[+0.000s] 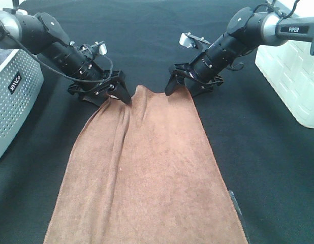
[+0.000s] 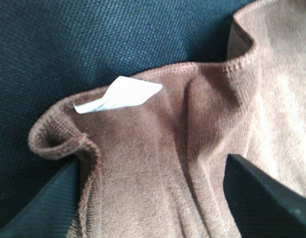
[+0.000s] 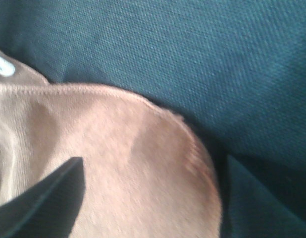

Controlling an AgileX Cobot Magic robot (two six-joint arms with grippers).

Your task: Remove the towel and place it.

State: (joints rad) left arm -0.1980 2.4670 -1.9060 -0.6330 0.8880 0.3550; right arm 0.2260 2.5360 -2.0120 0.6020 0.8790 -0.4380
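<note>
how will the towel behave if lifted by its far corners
Probably floppy: the towel bunches into soft folds by the left gripper, so it should sag between lift points. Its napped pile looks grippy, so slipping seems unlikely. It is long, so the near end would likely drag.

A black woven cloth [image 1: 269, 173] covers the worktop [image 1: 147, 30] from near to far, its coarse weave plain in the close views. At the left edge stands a grey perforated bin [image 1: 14, 96] with a dark label [image 1: 13, 81] on its side. At the far right sits a white plastic crate [image 1: 291, 76] with moulded rectangular panels. The light is soft and even
</note>
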